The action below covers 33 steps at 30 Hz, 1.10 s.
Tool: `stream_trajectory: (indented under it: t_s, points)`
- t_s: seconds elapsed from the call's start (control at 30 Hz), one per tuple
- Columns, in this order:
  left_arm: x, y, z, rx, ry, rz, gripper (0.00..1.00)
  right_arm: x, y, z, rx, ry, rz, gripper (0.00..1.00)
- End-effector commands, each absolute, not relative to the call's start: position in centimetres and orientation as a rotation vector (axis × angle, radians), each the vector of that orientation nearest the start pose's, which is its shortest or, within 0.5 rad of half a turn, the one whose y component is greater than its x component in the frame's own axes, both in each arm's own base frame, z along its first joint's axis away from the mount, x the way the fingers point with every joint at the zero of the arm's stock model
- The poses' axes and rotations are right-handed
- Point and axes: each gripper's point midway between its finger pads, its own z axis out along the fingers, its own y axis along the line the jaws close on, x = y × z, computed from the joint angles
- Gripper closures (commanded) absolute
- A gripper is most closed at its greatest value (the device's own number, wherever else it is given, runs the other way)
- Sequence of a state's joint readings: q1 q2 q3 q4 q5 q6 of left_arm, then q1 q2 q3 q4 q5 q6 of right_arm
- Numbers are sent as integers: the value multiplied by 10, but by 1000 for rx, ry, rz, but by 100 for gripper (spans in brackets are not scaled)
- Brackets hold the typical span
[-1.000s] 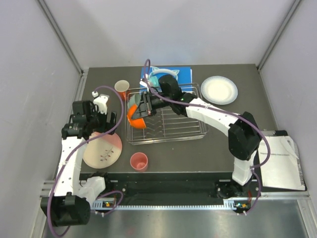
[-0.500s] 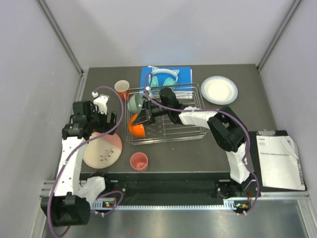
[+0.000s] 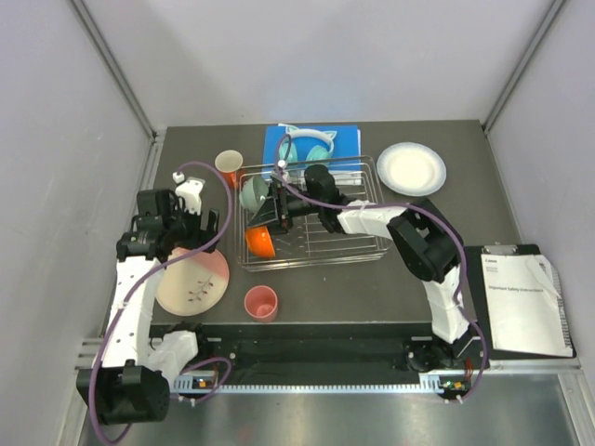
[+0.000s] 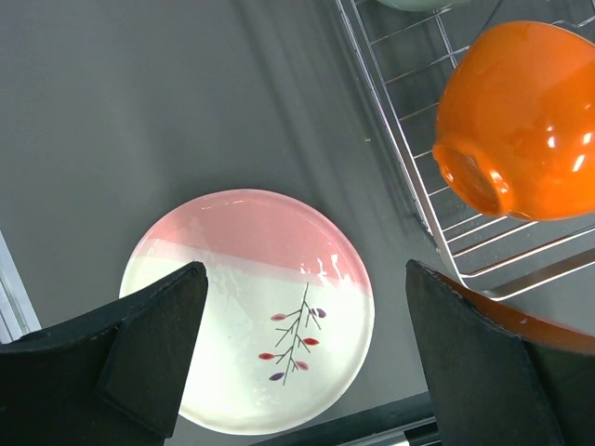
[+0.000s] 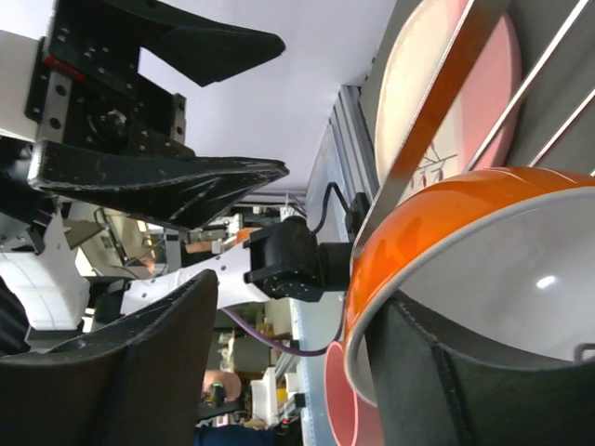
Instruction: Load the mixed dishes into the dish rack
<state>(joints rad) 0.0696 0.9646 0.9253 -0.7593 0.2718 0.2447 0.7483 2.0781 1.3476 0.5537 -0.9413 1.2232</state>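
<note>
The glossy orange bowl (image 3: 259,242), tipped sideways in the wire dish rack (image 3: 325,262), is loosely straddled at its rim by the parted fingers (image 5: 139,344) of the right hand (image 3: 275,216).

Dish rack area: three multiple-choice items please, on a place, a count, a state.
1. The orange bowl is: A in the dish rack; B on the blue book; C on the table.
2. Cups outside the rack: A one; B two; C three.
3. The left tool is: A open above the pink-and-cream plate; B shut on it; C shut on a cup.
A, it lies tilted on its wires; B, orange cup and coral pink cup; A, fingers apart, nothing between.
</note>
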Motion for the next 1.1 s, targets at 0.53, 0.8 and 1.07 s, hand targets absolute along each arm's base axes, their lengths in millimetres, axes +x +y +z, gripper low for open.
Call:
stream_trajectory:
  t_s: [0.53,0.8,1.07]
  points:
    - [268,-20,179,319,2289,-174,8,334,354,201,-441,2288,1483,13]
    - [271,-20,181,321,2291,-180,8,421,190,242,48,2219,907,14]
    - [273,-22,181,313,2291,-196,8,455,20,183,674,2141,583,18]
